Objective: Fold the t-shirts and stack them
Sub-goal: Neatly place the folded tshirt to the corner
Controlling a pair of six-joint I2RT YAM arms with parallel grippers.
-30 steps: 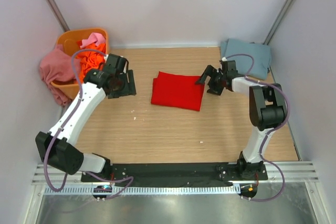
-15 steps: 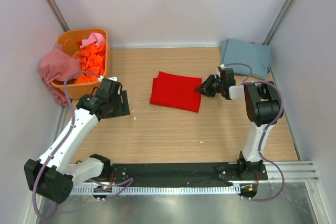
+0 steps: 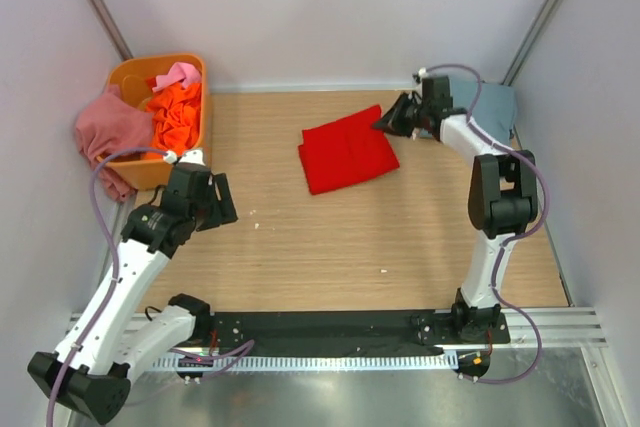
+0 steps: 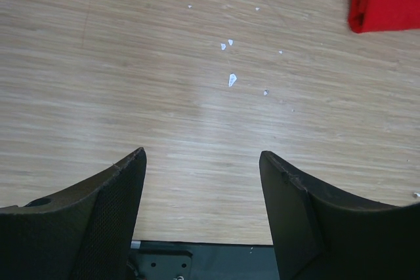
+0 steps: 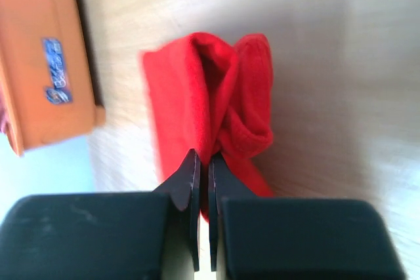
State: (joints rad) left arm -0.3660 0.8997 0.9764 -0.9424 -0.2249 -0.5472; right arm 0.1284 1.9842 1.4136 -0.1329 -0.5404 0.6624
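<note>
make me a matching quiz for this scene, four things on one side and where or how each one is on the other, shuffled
1 red t-shirt
2 grey-blue t-shirt
3 left tool
4 orange tub

a far right corner of the table
b open, holding nothing
c far left corner
d edge pinched by the right tool

Pairs: 1-d, 2-a, 3-b, 4-c

Top external view: bright, even, diffuse light. Shadows on the table are faint and soft, and focus is sharp throughout. Left wrist view: wood grain crisp, with a pale glare patch at centre frame. Right wrist view: blurred overall. The red t-shirt is soft-edged, the tub is smeared at upper left, and the table is washed out at right.
</note>
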